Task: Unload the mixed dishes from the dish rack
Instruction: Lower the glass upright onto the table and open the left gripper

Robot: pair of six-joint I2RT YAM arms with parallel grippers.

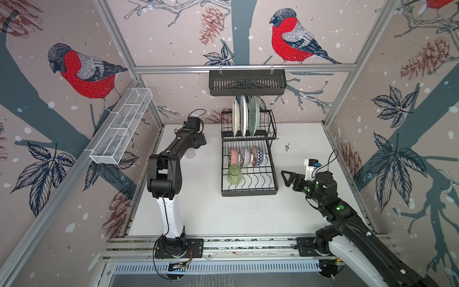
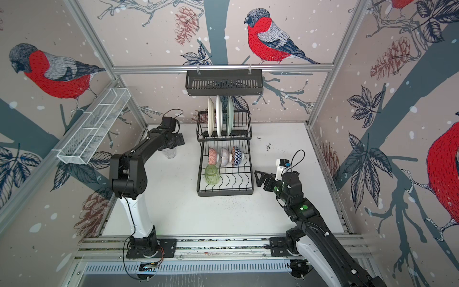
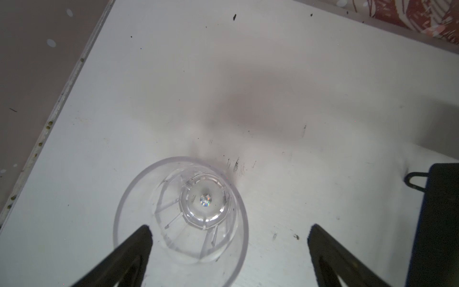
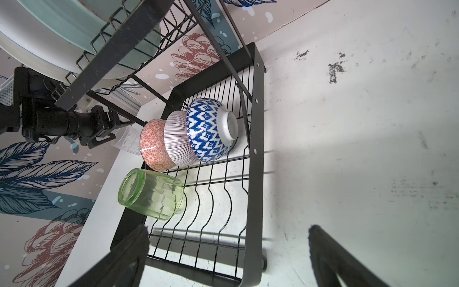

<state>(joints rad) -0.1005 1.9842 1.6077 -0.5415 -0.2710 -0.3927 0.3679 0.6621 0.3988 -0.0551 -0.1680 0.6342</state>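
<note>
Left wrist view, left fingers spread by upright clear glass, right fingers spread beside dish rack

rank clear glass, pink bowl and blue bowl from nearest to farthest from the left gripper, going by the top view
From the left gripper, in a top view:
1. Clear glass: on the table right below it, left of the rack.
2. Pink bowl: rack's lower level, leftmost bowl.
3. Blue bowl: same row, rightmost.
</note>
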